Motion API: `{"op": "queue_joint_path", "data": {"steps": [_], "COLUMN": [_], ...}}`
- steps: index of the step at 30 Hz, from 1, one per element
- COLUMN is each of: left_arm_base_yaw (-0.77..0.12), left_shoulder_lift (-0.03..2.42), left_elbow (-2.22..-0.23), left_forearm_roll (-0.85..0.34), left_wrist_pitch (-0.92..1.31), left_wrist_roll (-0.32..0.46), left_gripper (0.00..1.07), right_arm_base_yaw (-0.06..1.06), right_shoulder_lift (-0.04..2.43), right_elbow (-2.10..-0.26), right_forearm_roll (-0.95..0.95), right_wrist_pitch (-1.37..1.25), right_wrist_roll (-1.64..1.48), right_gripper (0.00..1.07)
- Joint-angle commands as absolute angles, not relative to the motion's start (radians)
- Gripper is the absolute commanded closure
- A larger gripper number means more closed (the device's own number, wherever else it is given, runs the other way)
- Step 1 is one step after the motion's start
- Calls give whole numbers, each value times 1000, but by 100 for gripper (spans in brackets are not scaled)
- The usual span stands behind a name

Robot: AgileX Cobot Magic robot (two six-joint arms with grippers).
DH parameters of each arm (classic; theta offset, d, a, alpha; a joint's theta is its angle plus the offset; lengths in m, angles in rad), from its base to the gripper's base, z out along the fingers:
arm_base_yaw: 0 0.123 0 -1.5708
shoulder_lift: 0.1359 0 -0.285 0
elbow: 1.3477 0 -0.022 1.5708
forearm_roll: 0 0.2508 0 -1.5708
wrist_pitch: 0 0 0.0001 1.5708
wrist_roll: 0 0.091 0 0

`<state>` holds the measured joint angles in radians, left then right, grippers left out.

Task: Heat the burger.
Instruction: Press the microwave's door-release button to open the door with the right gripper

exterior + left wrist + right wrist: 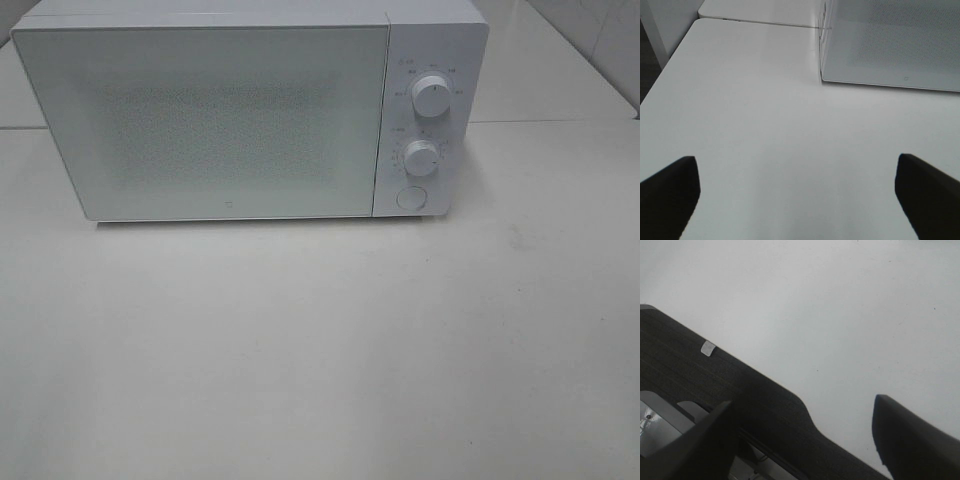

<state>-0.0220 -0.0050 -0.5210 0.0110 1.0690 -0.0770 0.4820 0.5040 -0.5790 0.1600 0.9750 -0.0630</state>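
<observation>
Burger shows in no view, perhaps hidden behind the shut microwave door (200, 120) on the tabletop (300, 350), so the right gripper (804, 402), jaws wide and empty like the left gripper (796, 158), should likely meet the lower knob (421, 157) squarely and grip it centred.

Exterior high: looks down from above and in front at the microwave (200, 120) door and dials, with the white table (320, 350) before it. Left wrist: sits low over the table, faces the microwave's front corner, shared with the high view. Right wrist: looks steeply down, close, at the table edge and a dark striped surface (705, 385) beside it.
</observation>
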Motion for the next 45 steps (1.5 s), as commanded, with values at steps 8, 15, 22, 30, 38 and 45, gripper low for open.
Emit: {"op": "queue_joint_path", "data": {"steps": [8, 15, 22, 30, 38, 45], "left_arm_base_yaw": [-19, -19, -19, -19, -19, -19], "left_shoulder_lift": [-11, -11, -11, -9, -9, -9], "left_elbow": [-520, -520, -520, -520, -520, -520], "left_forearm_roll": [7, 7, 7, 7, 7, 7], "left_wrist_pitch": [1071, 1071, 1071, 1071, 1071, 1071], "left_wrist_roll": [-74, -74, -74, -74, -74, -74], "left_gripper": [9, 9, 9, 9, 9, 9], "right_arm_base_yaw": [268, 115, 83, 82, 82, 82], "right_shoulder_lift": [331, 142, 5, -31, -31, -28], "right_elbow": [-523, -499, -499, -497, -497, -530], "right_forearm_roll": [154, 154, 154, 154, 154, 206], "right_wrist_pitch": [1011, 990, 990, 990, 990, 885], "right_wrist_roll": [-55, -59, -59, -60, -59, -53], "right_gripper": [33, 33, 33, 34, 34, 34]}}
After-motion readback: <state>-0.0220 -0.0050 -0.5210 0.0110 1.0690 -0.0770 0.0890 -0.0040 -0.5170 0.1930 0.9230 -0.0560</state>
